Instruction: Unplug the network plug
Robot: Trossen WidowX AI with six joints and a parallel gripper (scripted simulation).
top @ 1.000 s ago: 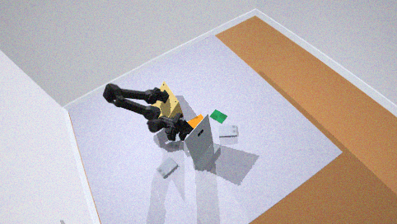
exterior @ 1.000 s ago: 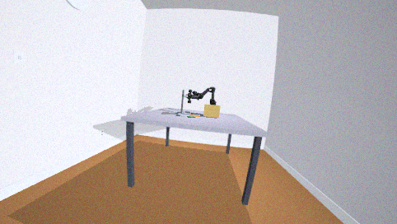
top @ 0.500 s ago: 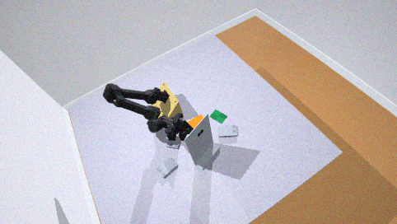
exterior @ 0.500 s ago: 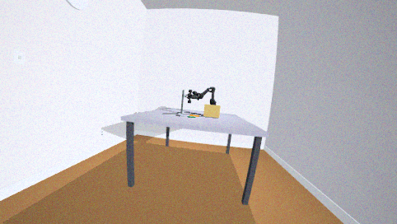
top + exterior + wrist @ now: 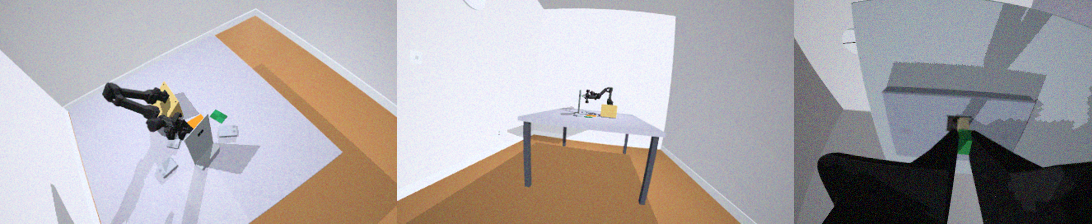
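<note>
The upright grey panel point(image 5: 197, 145) point(image 5: 580, 105) point(image 5: 916, 125) stands in front of the arm. Its dark socket opening point(image 5: 952, 123) shows in the wrist view. My gripper point(image 5: 189, 129) point(image 5: 585, 96) point(image 5: 962, 136) is shut on the green plug point(image 5: 964, 145), close in front of the panel. The plug's tan part point(image 5: 964, 123) lies at the opening's right side; how deep it sits, and whether the tab is pressed down, I cannot tell. A flat green patch point(image 5: 218, 116) and a flat orange patch point(image 5: 195, 121) lie on the table; which one is the marked square is unclear.
A yellow board point(image 5: 175, 105) point(image 5: 609, 111) stands upright beside the arm. Pale blocks lie around the panel: one block point(image 5: 228, 131) beyond it, another block point(image 5: 167, 168) on the near side, and a third block point(image 5: 174, 144) below the gripper.
</note>
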